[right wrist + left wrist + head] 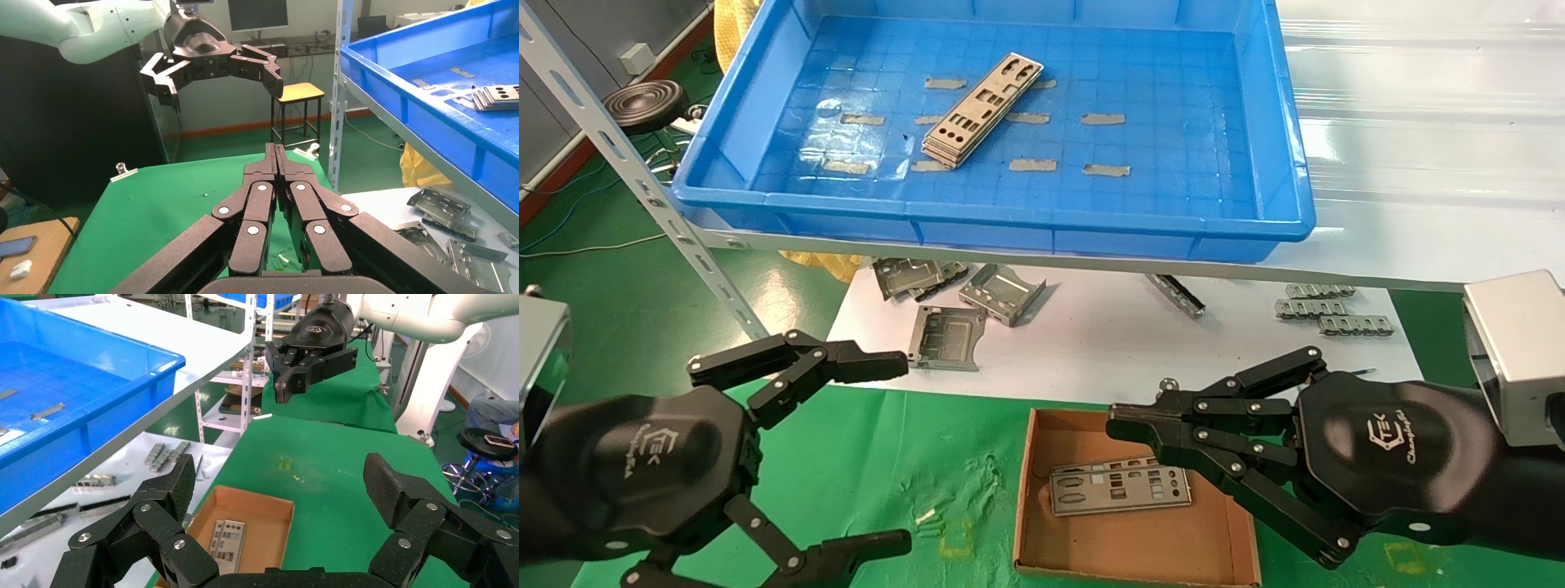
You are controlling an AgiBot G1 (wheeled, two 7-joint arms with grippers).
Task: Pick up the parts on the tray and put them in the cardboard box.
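I see a green table carrying the cardboard box. A white shelf holds the blue tray. Brackets lie on what looks like white board.

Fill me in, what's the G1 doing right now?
It is moving metal plates from the blue tray to the cardboard box. Two plates lie in the box; a small stack of plates sits in the tray. Neither gripper holds anything: the right gripper is shut and empty over the box's rear edge, and the left gripper hangs open over the green mat beside it.
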